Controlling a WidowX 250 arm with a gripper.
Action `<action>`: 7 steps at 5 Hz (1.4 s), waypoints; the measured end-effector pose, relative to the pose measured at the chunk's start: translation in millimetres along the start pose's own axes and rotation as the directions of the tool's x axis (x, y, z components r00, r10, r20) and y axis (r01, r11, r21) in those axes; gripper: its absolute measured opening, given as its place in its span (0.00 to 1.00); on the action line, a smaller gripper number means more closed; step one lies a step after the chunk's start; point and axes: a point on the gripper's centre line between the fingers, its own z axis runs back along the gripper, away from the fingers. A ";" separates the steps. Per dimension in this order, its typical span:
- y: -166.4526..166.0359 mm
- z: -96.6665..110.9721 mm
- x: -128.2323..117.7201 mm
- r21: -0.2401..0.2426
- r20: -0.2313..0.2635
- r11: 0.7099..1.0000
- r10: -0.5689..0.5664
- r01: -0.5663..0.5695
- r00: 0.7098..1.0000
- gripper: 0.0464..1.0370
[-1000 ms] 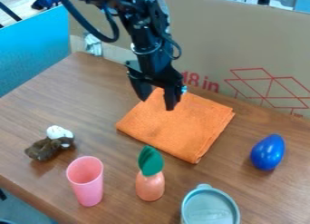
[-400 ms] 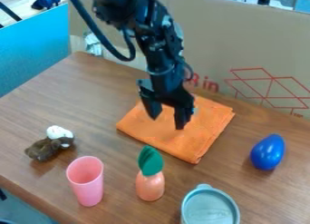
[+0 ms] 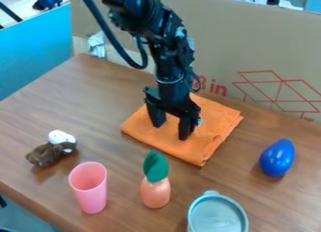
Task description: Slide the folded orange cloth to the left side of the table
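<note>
Now, in the camera view, the gripper (image 3: pixel 170 132) sits lower than before, its jaws apart with bare cloth visible between them, over the orange cloth (image 3: pixel 144 127) at mid-frame, whose near corner has drawn back slightly; whether they grip any fabric, I cannot tell. At the bottom edge, the lidded tub (image 3: pixel 217 216) is cut off.

Likely a lab, robot arm (image 3: pixel 164 52) from 11 o'clock over wood table (image 3: pixel 56 99), cardboard (image 3: pixel 225 43) behind at 12–2 o'clock, blue panel (image 3: pixel 34 50) at 10 o'clock

Orange cloth (image 3: pixel 210 141) was folded into a flat, roughly square pad, lying on the brown wooden table (image 3: pixel 75 92).
</note>
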 end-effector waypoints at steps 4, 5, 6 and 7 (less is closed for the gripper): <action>177.4 4.6 -40.6 0.167 -0.136 0.942 0.314 -0.291 0.940 0.96; 215.3 0.5 -39.8 0.172 -0.154 0.932 0.346 -0.319 0.926 0.96; 218.1 4.0 -41.8 0.155 -0.153 0.930 0.357 -0.334 0.922 0.96; 210.5 10.6 -54.7 0.129 -0.130 0.932 0.356 -0.340 0.926 0.96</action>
